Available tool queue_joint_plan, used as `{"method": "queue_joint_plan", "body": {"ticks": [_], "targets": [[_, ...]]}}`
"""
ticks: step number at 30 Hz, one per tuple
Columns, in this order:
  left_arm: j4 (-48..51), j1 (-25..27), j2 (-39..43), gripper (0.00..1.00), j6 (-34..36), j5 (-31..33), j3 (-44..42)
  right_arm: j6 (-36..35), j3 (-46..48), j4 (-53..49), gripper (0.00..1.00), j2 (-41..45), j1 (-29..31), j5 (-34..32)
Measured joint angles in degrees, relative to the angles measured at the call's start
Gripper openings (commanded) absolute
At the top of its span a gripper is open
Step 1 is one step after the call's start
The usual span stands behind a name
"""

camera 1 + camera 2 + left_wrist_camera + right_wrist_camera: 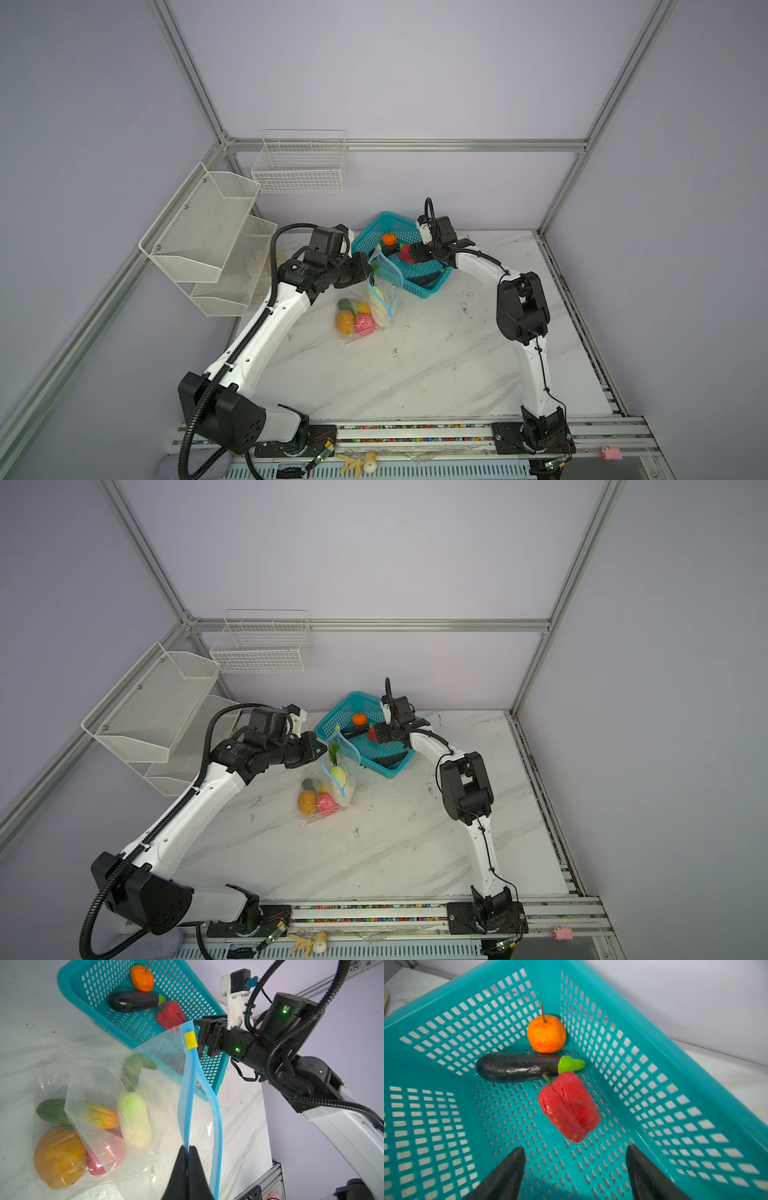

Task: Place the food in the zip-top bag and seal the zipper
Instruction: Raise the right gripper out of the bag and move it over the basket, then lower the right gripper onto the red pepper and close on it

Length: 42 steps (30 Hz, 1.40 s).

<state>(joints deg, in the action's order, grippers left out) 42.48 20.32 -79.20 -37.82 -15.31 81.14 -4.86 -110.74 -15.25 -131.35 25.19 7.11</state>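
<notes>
The left pincer (188,1150) shows its tips only in the left wrist view. There they are pressed together on the light-blue zipper (187,1095), which runs on to a yellow slider (190,1040). In both top views those tips are hidden behind the arm's own wrist and the raised edge of the zip-top bag (384,291).

The bag sits at the centre of the top views, with its lower part lying on the bench (436,374) and its mouth edge lifted. Through the crinkled film the wrist view shows an orange pumpkin-like piece (59,1157), a pink piece (108,1153) half covered by a fold, a yellow-orange piece (99,1115), a dark green piece (52,1111), a pale toy cabbage (134,1118) and a green leafy piece (135,1070). Glare and folds blur their outlines. In the top views they merge into small colour blobs.

The right pincer (575,1152) stands with its fingers (512,1167) apart and nothing between them, over the floor of the teal basket (446,1001), just above centre in the top views. Both wrist views show the basket's contents clearly: a toy orange (546,1033), a toy eggplant (515,1067) touching it, and a red toy pepper (569,1106) just ahead of the fingers. From above, the eggplant is a dark sliver. In the left wrist view the zipper cuts across the right pincer's tips.
</notes>
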Motion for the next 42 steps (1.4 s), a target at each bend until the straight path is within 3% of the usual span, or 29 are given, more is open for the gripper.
{"method": "queue_joint_plan", "body": {"ticks": [5, 17, 24, 42], "targets": [[0.0, 0.0, 0.0, 0.00, 0.0, -0.1, -0.1, -5.2, -4.0, -0.2, 0.90, -4.8, 0.0, 1.3], [0.0, 0.0, 0.0, 0.00, 0.0, -0.1, -0.4, -9.5, -12.5, -2.3, 0.90, -12.4, 0.0, 2.8], [0.0, 0.0, 0.0, 0.00, 0.0, -0.3, -1.2, -9.8, -18.2, -3.8, 0.82, -16.2, 0.0, 3.9], [-0.2, 0.0, 0.0, 0.00, 0.0, -0.8, -1.2, -8.8, -19.5, -4.8, 0.64, -16.8, 0.0, 5.5]]}}
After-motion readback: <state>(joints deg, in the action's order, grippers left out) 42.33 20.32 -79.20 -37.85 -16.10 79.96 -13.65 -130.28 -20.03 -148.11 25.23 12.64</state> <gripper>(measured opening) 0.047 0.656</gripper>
